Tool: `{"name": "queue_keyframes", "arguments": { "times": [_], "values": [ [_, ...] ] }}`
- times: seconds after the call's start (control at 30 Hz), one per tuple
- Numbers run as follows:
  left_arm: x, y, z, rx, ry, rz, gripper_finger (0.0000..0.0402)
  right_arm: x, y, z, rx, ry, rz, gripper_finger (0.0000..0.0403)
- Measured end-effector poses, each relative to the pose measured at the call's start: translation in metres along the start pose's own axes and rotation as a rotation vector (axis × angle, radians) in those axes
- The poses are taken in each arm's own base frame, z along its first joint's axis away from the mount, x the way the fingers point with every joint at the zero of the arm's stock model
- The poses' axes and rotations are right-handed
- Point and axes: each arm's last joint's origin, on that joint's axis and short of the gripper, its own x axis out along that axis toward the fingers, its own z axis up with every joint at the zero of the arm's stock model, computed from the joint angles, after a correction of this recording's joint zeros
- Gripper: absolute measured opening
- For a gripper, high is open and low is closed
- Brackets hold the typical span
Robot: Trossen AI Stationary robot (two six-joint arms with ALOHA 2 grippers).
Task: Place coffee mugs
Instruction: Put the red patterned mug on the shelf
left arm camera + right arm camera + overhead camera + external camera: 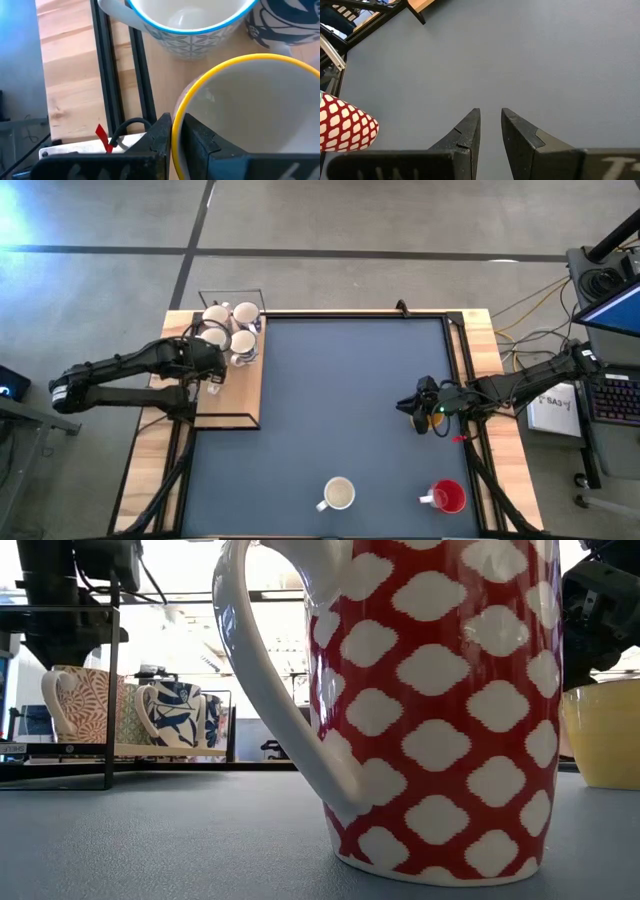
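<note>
On L tool (177, 142): yellow-rimmed mug (250, 115) wall

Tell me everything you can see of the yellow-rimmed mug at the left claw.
The mug has a thin yellow rim and a plain, glossy off-white inside that looks ceramic and empty. It stands upright on the wooden shelf at the table's left side, close to other mugs, including a blue-rimmed one. The left claw straddles its wall, one finger outside and one inside, closed on the rim. Its handle and outer pattern are not visible in the wrist view.
</note>
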Motion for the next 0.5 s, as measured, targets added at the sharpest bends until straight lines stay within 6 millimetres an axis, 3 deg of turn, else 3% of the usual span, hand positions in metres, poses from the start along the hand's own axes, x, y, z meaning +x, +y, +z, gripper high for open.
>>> {"name": "queue_keyframes", "arguments": {
  "times": [0.37, 0.5],
  "values": [
    [0.0012, 0.0050, 0.0017, -0.036, 0.009, 0.022, 0.0020, 0.0000, 0.0000, 0.0000, 0.000, 0.000, 0.000, 0.0068],
    [0.0011, 0.0050, 0.0017, -0.038, 0.008, 0.021, 0.0040, 0.0000, 0.0000, 0.0000, 0.000, 0.000, 0.000, 0.0068]
  ]
}}
